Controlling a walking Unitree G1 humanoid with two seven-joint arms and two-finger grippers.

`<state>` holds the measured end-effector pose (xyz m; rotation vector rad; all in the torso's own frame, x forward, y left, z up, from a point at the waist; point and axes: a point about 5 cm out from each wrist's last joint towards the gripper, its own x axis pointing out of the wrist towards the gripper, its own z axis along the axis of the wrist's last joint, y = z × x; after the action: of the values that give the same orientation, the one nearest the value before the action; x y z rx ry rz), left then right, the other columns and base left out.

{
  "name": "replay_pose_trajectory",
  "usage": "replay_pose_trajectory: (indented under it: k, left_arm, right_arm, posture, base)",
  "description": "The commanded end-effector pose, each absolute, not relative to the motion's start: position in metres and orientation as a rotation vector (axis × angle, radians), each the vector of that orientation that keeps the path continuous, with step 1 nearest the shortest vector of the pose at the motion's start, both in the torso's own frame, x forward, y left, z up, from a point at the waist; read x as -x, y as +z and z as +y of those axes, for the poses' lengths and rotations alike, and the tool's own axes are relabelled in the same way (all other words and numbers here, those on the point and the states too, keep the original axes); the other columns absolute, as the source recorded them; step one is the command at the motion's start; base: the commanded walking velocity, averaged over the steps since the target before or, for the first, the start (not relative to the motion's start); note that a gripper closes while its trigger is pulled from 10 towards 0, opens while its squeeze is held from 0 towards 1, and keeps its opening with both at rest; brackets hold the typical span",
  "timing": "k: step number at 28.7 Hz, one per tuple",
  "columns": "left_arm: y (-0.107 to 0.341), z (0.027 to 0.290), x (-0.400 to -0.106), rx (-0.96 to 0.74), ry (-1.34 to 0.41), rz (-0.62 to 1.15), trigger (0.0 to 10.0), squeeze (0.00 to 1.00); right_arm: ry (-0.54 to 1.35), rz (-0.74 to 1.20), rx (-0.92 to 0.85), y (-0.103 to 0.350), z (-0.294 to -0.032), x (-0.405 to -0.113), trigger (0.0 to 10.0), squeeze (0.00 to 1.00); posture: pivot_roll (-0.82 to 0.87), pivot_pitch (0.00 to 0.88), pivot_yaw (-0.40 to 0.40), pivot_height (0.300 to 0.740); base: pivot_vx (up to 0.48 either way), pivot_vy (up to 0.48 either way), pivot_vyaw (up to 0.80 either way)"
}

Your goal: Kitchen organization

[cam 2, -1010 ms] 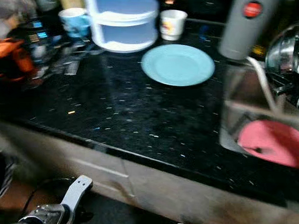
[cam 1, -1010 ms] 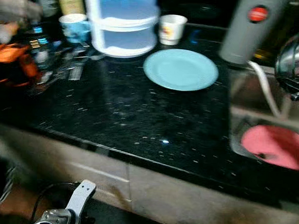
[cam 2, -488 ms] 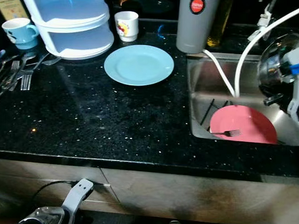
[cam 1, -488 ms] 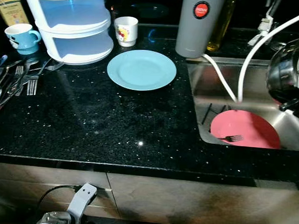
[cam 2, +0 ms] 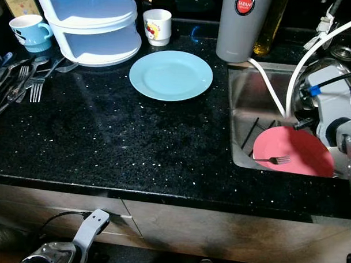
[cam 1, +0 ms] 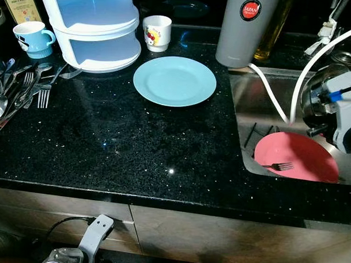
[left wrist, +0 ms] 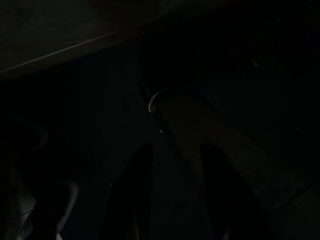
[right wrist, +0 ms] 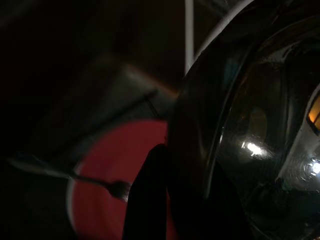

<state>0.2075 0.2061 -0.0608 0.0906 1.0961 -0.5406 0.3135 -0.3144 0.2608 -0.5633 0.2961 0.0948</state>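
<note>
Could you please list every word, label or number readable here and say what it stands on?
"JAPAN": red round badge on the grey flask; the smaller line beneath is too blurred to read.
Carton label: text present, too small to read.
White cup: a cartoon picture, no legible words.

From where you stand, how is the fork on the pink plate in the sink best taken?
Grip the fork by its handle, coming from above. It lies flat on the pink plate in the sink, tines toward the plate's middle and handle toward the rim, so the handle end probably offers most room for fingers.
</note>
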Motion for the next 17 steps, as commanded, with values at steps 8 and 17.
replay_pose_trajectory:
  k: [8,17]
  left_arm:
    - [-0.06,0.207,-0.209,-0.089,-0.53,1.087,10.0,0.0]
    - [-0.061,0.207,-0.208,-0.091,-0.531,1.089,10.0,0.0]
  right_arm:
    - [0.01,0.447,0.651,0.242,-0.328,-0.313,10.0,0.0]
    - [0.025,0.414,0.609,0.237,-0.321,-0.321,10.0,1.0]
  posture:
    - [-0.01,0.119,0.02,0.74]
    - [0.0,0.118,0.017,0.74]
  base:
    - [0.0,0.0,0.0]
    - [0.0,0.0,0.0]
